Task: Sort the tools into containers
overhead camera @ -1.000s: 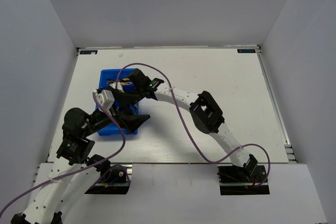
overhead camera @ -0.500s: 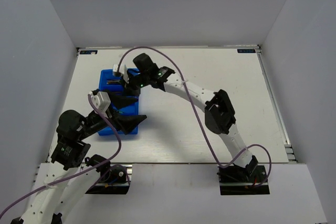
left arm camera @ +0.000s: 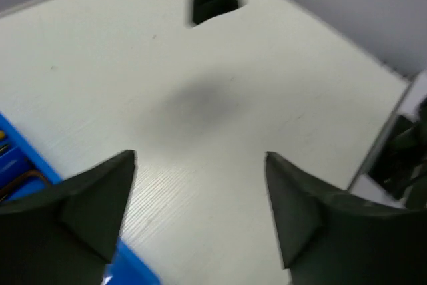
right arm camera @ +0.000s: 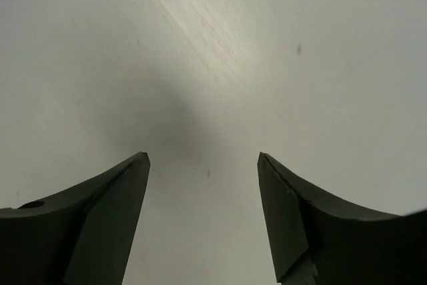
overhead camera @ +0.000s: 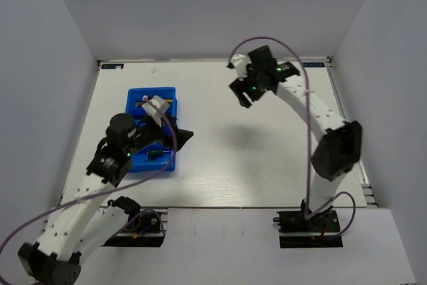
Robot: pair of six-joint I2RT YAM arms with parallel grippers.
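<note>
Hovering above white table [overhead camera: 267, 158], right claw [right arm camera: 203, 158] spread apart, left claw [left arm camera: 200, 155] apart beside blue tray [overhead camera: 152, 89]

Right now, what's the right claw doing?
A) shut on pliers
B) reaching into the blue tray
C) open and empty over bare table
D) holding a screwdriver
C: the right claw has its jaws apart with only table showing between them, and the top view puts it far to the right of the blue tray.

The left hand [overhead camera: 181, 137] is open and points right. The right hand [overhead camera: 241, 93] is open and reaches far out.
</note>
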